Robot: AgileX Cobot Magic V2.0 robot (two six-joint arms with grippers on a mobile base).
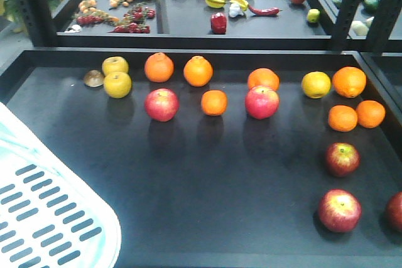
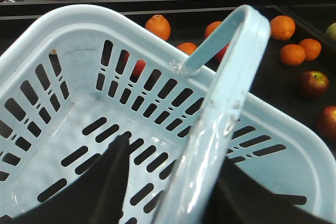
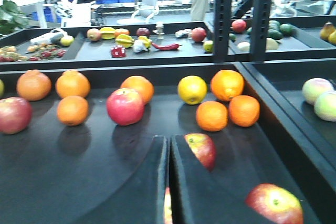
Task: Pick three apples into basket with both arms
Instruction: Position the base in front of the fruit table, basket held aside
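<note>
right gripper [image 3: 168, 140]: jaws pressed together; dark red round apple [image 3: 202, 149] just past tips, near right edge of black tray [image 1: 207, 218] | left gripper [image 2: 176, 153]: astride handle [image 2: 231, 77] of pale blue slotted plastic basket [image 2: 63, 24], front-left corner; clamped or not, cannot tell

The left gripper [image 2: 176, 150] shows as two broad, matte black fingers [image 2: 105, 187], smooth and plain. Each is wide at the near end and narrows toward its tip. The finger to the left of the jaws has a rounded tip and a gently curved inner edge. The finger to the right of the jaws has a long, slanting upper edge.

The right gripper [image 3: 168, 139] has the same matte black fingers [image 3: 131, 192]. Their inner faces are flat and straight, with only a thin slit between them. Their outer edges sweep away from the jaws in a curve, and the tips are squared off. The dull surface catches a faint grey sheen.
</note>
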